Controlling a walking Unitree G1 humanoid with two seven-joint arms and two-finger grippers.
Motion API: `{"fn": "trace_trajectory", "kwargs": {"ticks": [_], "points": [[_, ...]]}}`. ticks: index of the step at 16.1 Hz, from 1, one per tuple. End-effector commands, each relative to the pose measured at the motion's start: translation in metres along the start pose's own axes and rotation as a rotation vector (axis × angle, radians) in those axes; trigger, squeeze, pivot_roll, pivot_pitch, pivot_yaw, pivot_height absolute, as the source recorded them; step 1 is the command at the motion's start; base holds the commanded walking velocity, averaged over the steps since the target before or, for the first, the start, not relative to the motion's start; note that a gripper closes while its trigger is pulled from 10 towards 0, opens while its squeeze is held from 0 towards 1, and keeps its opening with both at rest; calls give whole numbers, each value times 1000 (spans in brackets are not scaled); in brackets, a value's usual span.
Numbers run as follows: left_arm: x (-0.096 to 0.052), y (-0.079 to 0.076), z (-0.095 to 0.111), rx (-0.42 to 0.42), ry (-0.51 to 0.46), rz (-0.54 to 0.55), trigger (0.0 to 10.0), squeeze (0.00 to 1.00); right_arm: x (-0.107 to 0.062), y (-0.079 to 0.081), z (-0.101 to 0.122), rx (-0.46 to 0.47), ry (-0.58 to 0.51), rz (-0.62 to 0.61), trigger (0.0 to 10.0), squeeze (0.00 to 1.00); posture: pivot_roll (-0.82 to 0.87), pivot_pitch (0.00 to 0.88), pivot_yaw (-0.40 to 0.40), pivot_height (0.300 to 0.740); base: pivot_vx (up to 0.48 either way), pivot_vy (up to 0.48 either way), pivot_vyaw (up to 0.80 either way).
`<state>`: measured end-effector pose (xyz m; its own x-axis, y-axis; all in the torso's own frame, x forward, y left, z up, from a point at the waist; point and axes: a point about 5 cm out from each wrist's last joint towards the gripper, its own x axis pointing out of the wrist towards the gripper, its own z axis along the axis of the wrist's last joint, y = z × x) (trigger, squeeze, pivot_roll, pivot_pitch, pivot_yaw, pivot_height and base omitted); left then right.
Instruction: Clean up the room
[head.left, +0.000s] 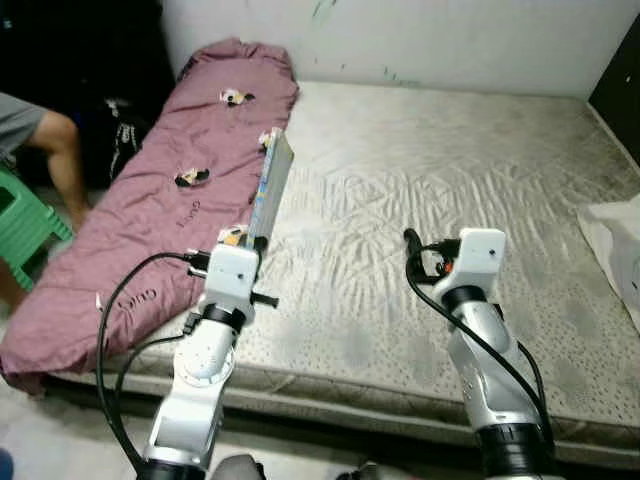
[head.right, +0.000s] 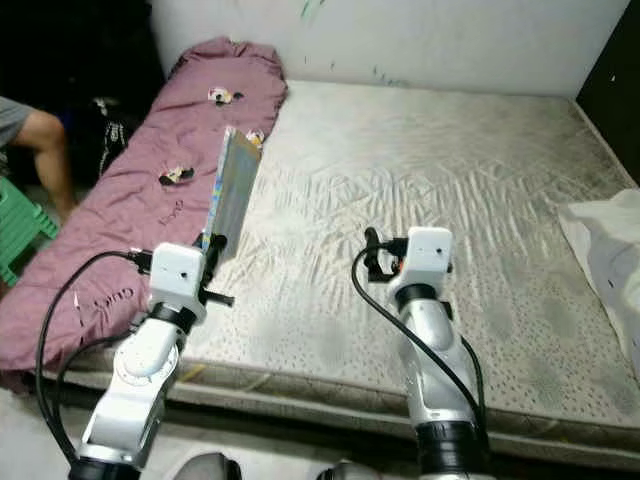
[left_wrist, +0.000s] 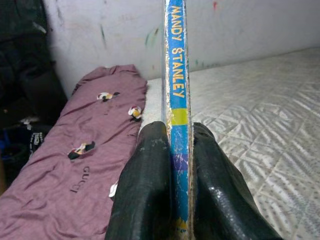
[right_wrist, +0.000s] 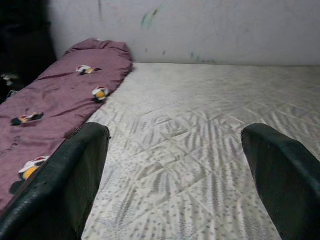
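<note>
My left gripper (head.left: 256, 240) is shut on a thin book (head.left: 270, 187) and holds it up on edge above the mattress's near left part. The book's blue spine (left_wrist: 177, 90) reads MANDY STANLEY and sits clamped between both black fingers (left_wrist: 145, 185). My right gripper (right_wrist: 175, 175) hangs open over the middle of the bare mattress (head.left: 440, 190), with nothing between its fingers (right_wrist: 65, 180). A maroon quilt (head.left: 170, 210) with small animal patches lies along the mattress's left side.
A white wall (head.left: 420, 35) runs behind the bed. A person's leg (head.left: 60, 150) and a green plastic stool (head.left: 25, 215) are on the left by the quilt. A white cloth (head.left: 615, 245) lies at the mattress's right edge. Dark clutter (head.left: 120, 120) sits at back left.
</note>
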<state>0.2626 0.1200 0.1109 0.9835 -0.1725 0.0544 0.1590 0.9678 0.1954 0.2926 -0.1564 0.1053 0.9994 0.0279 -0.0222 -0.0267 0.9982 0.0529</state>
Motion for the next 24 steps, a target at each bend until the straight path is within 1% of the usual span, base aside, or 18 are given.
{"fn": "trace_trajectory", "kwargs": {"ticks": [1,6,24], "points": [[4,1,9,-1,-42,5,10000,0,2,-2,3,-4,-12,-10,10000,0,-16,20,-10,740,0,-356,0],[4,-2,10,-8,-44,-4,10000,0,1,-3,2,-12,-7,-9,10000,0,-19,22,-13,740,0,-356,0],[3,-1,8,-6,-37,-5,10000,0,0,-3,2,-24,-7,-7,10000,0,-16,23,-13,740,0,-342,0]]}}
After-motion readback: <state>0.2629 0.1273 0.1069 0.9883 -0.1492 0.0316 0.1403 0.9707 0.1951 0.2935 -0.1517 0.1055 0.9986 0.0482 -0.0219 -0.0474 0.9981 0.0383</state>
